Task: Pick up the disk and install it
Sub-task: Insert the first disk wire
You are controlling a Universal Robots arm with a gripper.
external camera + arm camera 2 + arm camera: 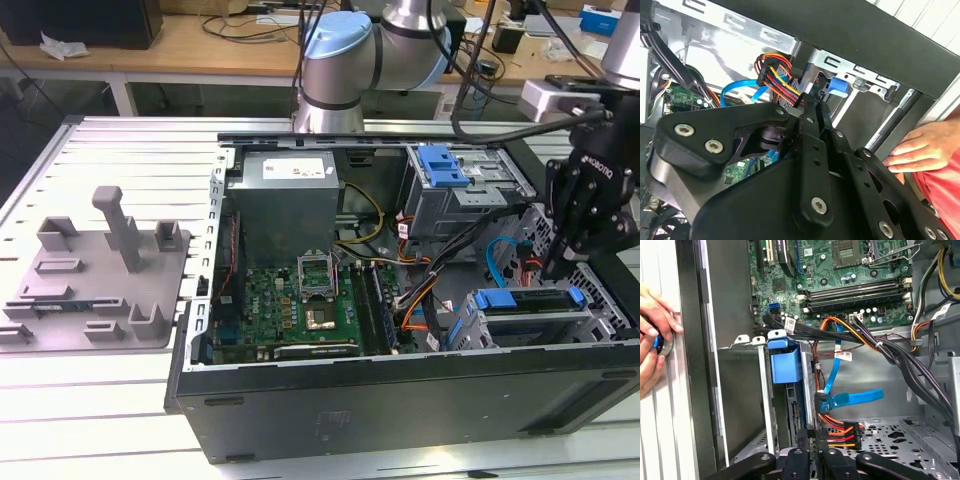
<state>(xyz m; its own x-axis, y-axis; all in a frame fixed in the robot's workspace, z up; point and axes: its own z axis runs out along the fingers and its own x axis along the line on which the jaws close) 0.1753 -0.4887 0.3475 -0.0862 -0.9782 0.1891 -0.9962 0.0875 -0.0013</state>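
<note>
The disk (525,312) stands on edge in the lower drive bay at the case's front corner, on the exterior view's right. Its dark top and blue frame show. In the first wrist view the blue end of the disk (785,364) sits between the bay's metal rails. My black gripper (553,263) hangs just above the disk's far end with its fingers nearly closed and most likely something between them. In the first wrist view the gripper (815,436) is next to the orange-and-red power plug (840,434). The second wrist view has the gripper (815,110) pointing at the same bundle of wires.
The open computer case (400,400) holds a green motherboard (290,300), a grey power supply box (285,200) and an upper drive cage with a blue latch plate (440,165). Blue and orange cables (495,262) run beside the bay. A person's hand (655,340) rests outside the case wall.
</note>
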